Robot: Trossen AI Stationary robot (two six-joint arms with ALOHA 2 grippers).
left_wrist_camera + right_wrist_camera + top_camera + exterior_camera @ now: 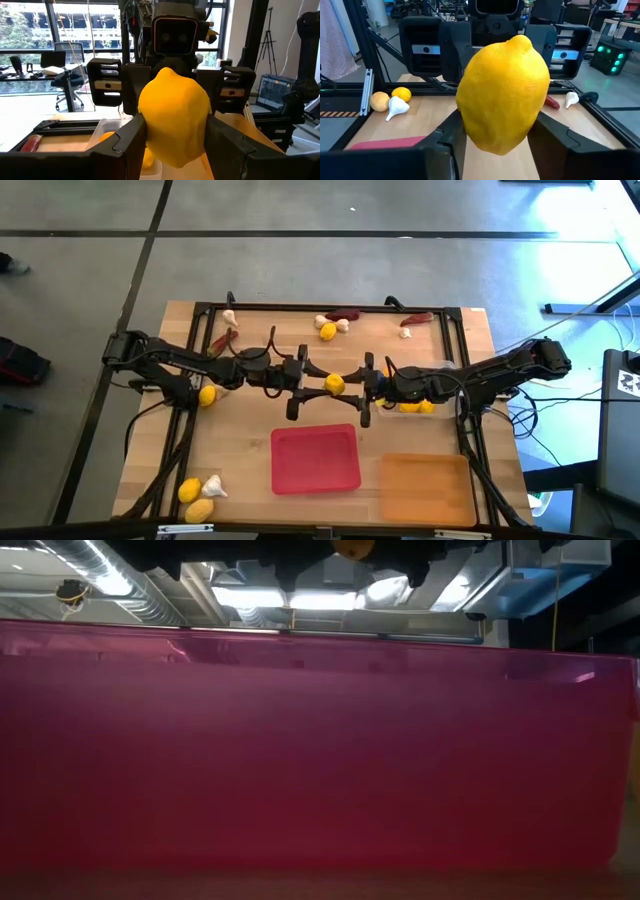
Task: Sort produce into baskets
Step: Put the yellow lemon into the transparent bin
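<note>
A yellow lemon (334, 384) is held up over the table's middle, between both grippers, which meet tip to tip. My left gripper (320, 384) comes from the table's left and my right gripper (349, 386) from its right. Each has its two fingers against the lemon. The low view shows the lemon (350, 548) high above the red tray (320, 740). The red tray (315, 458) lies near the front middle, the orange tray (425, 485) at the front right. The clear tray (436, 368) lies under my right arm, with lemons (410, 406) in it. My left gripper has the lemon's two opposite sides (150, 125) between its two fingers (125, 142), coming level from the table's left. The lemon is lifted clear, its pointed end up. My right gripper has the lemon's sides (470, 120) between its fingers (445, 137), coming level from the table's right. The lemon fills the gap, clear of the table.
Loose on the table: lemons (207, 394) (327, 331) (189, 490), garlic bulbs (230, 317) (341, 324) (405, 332) (213, 485), red chilis (222, 340) (342, 314) (417, 318). A black frame (300, 307) runs round the table's edges.
</note>
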